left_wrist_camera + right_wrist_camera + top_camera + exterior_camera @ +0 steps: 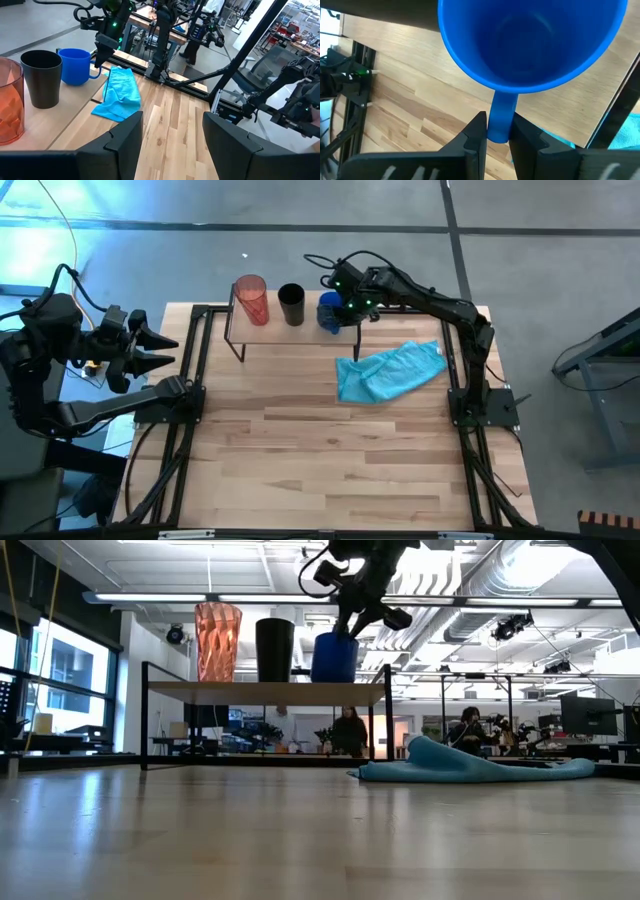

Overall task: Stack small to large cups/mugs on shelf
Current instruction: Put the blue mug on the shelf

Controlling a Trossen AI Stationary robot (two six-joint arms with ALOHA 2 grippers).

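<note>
At the far left, off the edge of the table, the left gripper (160,352) is seen waiting with its fingers partly open and nothing between them. Next comes the shelf (262,332), which stands at the back of the table, and all three cups are lined up on it in a row. The tall orange-red tumbler (251,299) is found at the left end. The black cup (291,304) is placed just beside it in the middle. The blue mug (329,312) is set at the right end, and in the low view its bottom seems to rest flat on the board. The handle of the blue mug is pinched between the fingers of the right gripper (497,131), which is held just above the right end of the shelf. To the right of the shelf, a light-blue cloth (390,370) is left crumpled on the table. The cups are judged to be sorted by size from tall to short, so the job looks nearly done. Only the letting go of the handle and the pulling away of the right arm seem to be left.
</note>
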